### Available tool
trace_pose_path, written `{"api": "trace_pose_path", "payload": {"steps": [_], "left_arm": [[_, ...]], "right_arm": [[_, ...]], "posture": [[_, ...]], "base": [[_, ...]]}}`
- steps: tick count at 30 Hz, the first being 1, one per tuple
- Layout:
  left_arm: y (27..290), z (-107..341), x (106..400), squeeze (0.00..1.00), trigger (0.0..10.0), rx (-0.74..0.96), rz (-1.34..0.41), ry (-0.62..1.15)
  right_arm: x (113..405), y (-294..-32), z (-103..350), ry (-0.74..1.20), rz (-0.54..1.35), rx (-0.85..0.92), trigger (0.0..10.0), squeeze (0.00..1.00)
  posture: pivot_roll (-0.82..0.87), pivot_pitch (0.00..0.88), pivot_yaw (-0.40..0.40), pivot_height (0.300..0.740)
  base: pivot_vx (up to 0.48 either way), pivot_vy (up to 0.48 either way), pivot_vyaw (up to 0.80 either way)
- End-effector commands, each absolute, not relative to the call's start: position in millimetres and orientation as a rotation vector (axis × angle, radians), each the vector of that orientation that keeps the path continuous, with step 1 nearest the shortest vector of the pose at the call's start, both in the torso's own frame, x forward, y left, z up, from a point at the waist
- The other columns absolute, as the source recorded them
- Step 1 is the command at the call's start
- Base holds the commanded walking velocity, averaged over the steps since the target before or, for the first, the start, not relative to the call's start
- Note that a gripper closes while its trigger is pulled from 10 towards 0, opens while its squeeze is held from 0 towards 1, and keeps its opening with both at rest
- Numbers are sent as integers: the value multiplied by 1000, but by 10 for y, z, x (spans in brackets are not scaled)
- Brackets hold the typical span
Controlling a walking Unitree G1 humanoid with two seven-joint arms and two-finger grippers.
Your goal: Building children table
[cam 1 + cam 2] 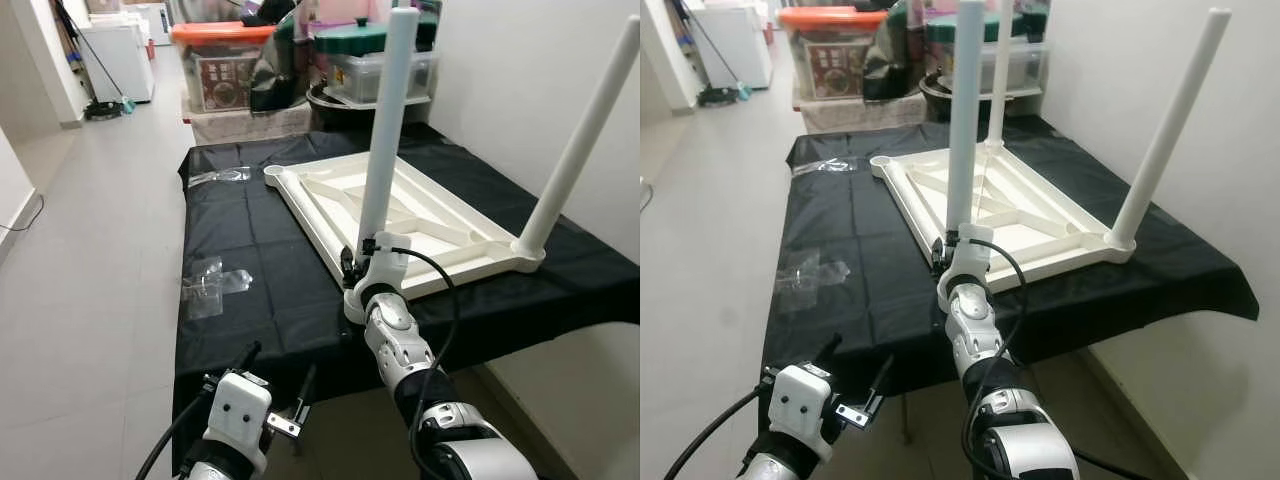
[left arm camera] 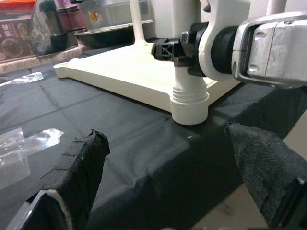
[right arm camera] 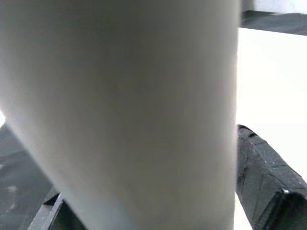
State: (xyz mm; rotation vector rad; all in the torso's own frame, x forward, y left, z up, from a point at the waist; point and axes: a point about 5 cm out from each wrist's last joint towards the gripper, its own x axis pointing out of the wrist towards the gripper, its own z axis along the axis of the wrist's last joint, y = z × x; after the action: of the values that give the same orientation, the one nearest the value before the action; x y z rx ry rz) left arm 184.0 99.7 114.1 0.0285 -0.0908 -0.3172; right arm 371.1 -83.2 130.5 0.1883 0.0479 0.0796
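Two plastic wrappers (image 1: 212, 285) (clear) left of upturned tabletop (image 1: 400, 215)

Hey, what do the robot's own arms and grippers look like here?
Both arms are silver and white jointed segments with black cables looping alongside. The right arm ends in a white wrist housing. The left gripper has two long black fingers wrapped in fabric-like padding.

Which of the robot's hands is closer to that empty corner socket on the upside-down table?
Right. The right gripper clasps the near leg, closer to the empty socket; the left gripper is at the table's near edge.
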Motion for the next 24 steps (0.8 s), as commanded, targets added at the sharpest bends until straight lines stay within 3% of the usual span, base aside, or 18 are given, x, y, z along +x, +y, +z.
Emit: {"api": "trace_pose_path", "payload": {"steps": [1, 2, 3, 4, 6, 7, 9, 15, 24], "left_arm": [[997, 1112, 1839, 0, 10000, 34, -319, -83], [998, 1112, 1840, 0, 10000, 34, -319, -83], [995, 1112, 1842, 0, 10000, 35, -320, -83], [995, 1112, 1842, 0, 10000, 35, -320, -83], [996, 1112, 1845, 0, 10000, 35, -320, -83], [996, 1112, 1845, 0, 10000, 35, -320, -83], [997, 1114, 1851, 0, 10000, 34, -320, -84], [997, 1118, 1859, 0, 10000, 35, -320, -87], [1014, 1133, 1851, 0, 10000, 36, -302, -90]], "right_arm": [[3751, -741, 1476, -16, 199, 222, 10000, 0], [3758, -752, 1496, -34, 243, 217, 10000, 0], [3740, -736, 1519, -54, 429, 226, 10000, 0], [3740, -736, 1519, -54, 429, 226, 10000, 0], [3668, -703, 1449, 12, 725, 209, 10000, 0], [3668, -703, 1449, 12, 725, 209, 10000, 0], [3607, -716, 1379, 82, 918, 154, 10000, 0], [3577, -744, 1398, 157, 1150, 63, 10000, 0], [3519, -495, 1542, 160, 1408, -41, 10000, 0]], "posture": [[53, 0, -7, 740], [53, 0, -7, 740], [56, 0, -11, 740], [56, 0, -11, 740], [56, 0, -15, 740], [56, 0, -15, 740], [54, 0, -12, 740], [54, 0, -12, 740], [64, 0, -22, 740]], "base": [[0, 0, 0], [0, 0, 0], [0, 0, 0], [0, 0, 0], [0, 0, 0], [0, 0, 0], [0, 0, 0], [0, 0, 0], [0, 0, 0]]}}
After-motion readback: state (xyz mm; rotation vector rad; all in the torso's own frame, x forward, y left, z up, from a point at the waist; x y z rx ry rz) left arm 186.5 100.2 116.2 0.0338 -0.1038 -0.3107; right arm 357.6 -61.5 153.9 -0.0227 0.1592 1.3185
